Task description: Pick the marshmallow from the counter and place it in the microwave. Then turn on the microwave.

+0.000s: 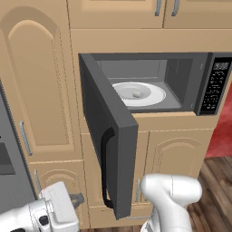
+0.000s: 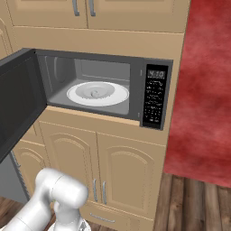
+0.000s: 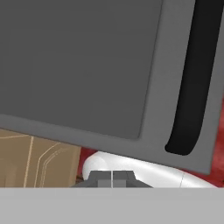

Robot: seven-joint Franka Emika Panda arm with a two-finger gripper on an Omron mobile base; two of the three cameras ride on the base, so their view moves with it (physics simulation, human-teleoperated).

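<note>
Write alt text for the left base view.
A dark grey microwave stands with its door swung wide open, and a small off-white marshmallow sits on the white round plate inside. The shut gripper hangs low, left of the door.

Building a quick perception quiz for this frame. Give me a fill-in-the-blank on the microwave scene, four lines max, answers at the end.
1. The microwave has its door swung ____.
2. The marshmallow lies on the white round ____ inside the microwave.
3. The black button panel sits on the ____ side of the microwave's front.
4. In the hand view, the gripper has its fingertips ____, with nothing between them.

Missing words: open; plate; right; shut
</note>
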